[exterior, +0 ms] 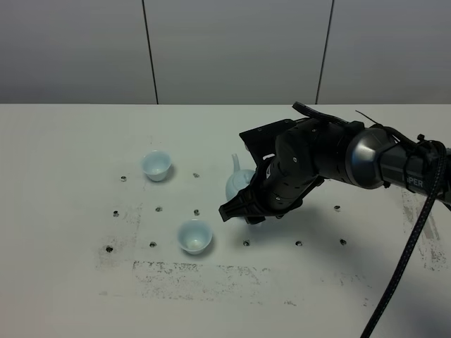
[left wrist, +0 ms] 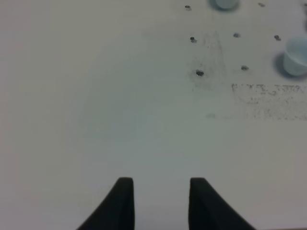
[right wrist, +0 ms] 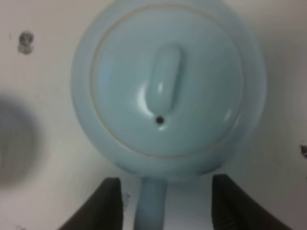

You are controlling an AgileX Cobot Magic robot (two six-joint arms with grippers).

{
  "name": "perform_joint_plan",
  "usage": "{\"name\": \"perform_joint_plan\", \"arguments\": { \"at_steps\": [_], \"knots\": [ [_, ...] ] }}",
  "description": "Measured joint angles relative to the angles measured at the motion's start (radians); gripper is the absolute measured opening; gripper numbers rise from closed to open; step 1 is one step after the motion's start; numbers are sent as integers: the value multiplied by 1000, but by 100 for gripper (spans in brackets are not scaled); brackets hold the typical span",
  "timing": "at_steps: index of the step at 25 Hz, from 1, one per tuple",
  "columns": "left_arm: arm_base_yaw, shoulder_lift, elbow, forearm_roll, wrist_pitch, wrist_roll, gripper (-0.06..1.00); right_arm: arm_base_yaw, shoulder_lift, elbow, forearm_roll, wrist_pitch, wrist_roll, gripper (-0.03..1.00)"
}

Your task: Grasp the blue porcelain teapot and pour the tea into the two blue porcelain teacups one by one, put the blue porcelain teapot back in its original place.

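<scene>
The blue porcelain teapot (exterior: 236, 185) stands on the white table (exterior: 70, 176), mostly hidden under my right arm, with its spout pointing to the far side. In the right wrist view the teapot (right wrist: 163, 86) shows its lid from above. Its handle (right wrist: 151, 206) lies between the fingers of my right gripper (right wrist: 165, 206), which is open with a gap on each side. One teacup (exterior: 156, 165) sits at the far left of the teapot and the other teacup (exterior: 194, 236) at the near left. My left gripper (left wrist: 160, 203) hovers over bare table, fingers apart and empty.
Small dark holes and grey scuff marks dot the table (left wrist: 96, 96) around the cups. The left wrist view catches both teacups at its edge, one (left wrist: 293, 57) larger and one (left wrist: 224, 4) cut off. A black cable (exterior: 409, 246) hangs from the right arm.
</scene>
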Motion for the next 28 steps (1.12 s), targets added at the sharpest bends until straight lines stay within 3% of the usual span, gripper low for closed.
{"name": "perform_joint_plan", "arguments": {
  "at_steps": [10,16,28],
  "knots": [
    [0,0,0,0,0,0,34,0,21,-1,2,-6,0,34],
    [0,0,0,0,0,0,34,0,21,-1,-9,-26,-25,7],
    [0,0,0,0,0,0,34,0,22,-1,-8,-55,-34,6]
  ]
}}
